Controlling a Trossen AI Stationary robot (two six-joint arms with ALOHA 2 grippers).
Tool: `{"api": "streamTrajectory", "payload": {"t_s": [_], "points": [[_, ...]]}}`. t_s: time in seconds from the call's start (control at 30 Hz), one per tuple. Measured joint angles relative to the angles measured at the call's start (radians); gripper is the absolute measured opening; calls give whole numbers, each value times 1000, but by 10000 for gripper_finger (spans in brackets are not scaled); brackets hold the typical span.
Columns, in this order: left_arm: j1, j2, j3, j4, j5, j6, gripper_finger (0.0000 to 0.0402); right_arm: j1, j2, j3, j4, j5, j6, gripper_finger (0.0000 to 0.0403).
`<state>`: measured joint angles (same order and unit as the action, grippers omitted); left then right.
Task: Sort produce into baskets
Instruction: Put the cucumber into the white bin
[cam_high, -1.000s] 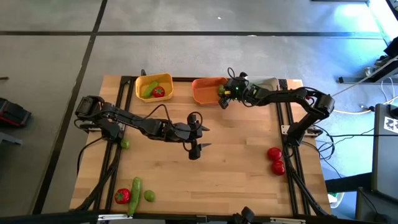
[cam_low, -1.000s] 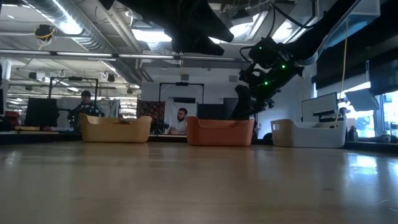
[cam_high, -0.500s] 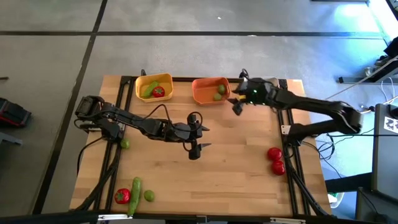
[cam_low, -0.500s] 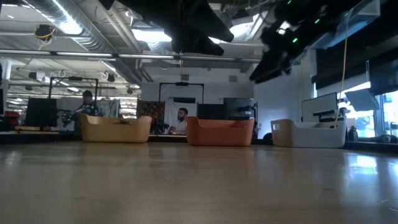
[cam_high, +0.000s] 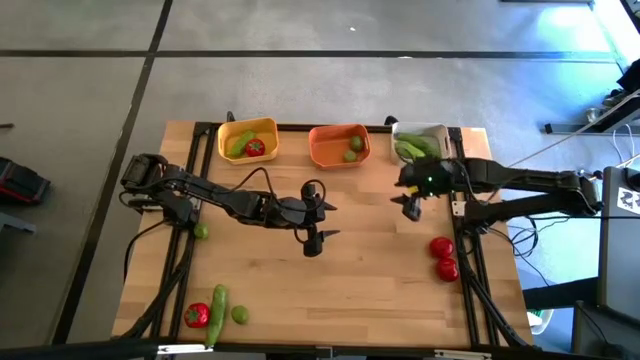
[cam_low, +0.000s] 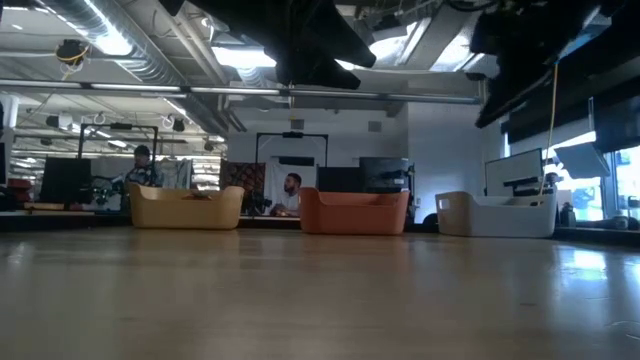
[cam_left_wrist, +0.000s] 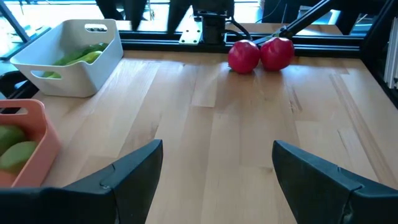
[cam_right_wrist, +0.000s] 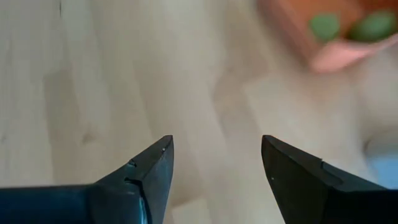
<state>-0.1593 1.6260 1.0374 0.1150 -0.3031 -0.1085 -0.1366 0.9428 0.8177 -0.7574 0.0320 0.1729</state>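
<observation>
My left gripper (cam_high: 318, 222) is open and empty over the middle of the table; its fingers show in the left wrist view (cam_left_wrist: 214, 180). My right gripper (cam_high: 407, 203) is open and empty, near the white-grey basket (cam_high: 420, 143) and clear of the table (cam_right_wrist: 214, 174). The yellow basket (cam_high: 247, 139) holds a cucumber piece and a tomato. The orange basket (cam_high: 339, 145) holds limes (cam_high: 352, 149). The white-grey basket holds cucumber pieces (cam_left_wrist: 81, 56). Two tomatoes (cam_high: 443, 257) lie on the table near its right edge.
A lime (cam_high: 201, 232) lies by the left arm. A tomato (cam_high: 197, 315), a cucumber piece (cam_high: 218, 303) and a lime (cam_high: 240, 314) lie at the near left corner. The three baskets stand in a row along the far edge (cam_low: 354, 212). People sit in the room beyond.
My right gripper has gone from above the orange basket toward the table's right and near edges, past the white-grey basket. The green lime that was at its fingers now lies in the orange basket.
</observation>
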Motion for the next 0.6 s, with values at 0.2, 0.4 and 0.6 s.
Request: {"api": "streamTrajectory", "payload": {"t_s": [0.2,0.4,0.6], "points": [[0,0,0,0,0,0,299,112,10,0,-124,-10,106,231],[0,0,0,0,0,0,299,207,10,0,-205,-65,253,231],[0,0,0,0,0,0,299,306,10,0,-254,-105,394,231]]}}
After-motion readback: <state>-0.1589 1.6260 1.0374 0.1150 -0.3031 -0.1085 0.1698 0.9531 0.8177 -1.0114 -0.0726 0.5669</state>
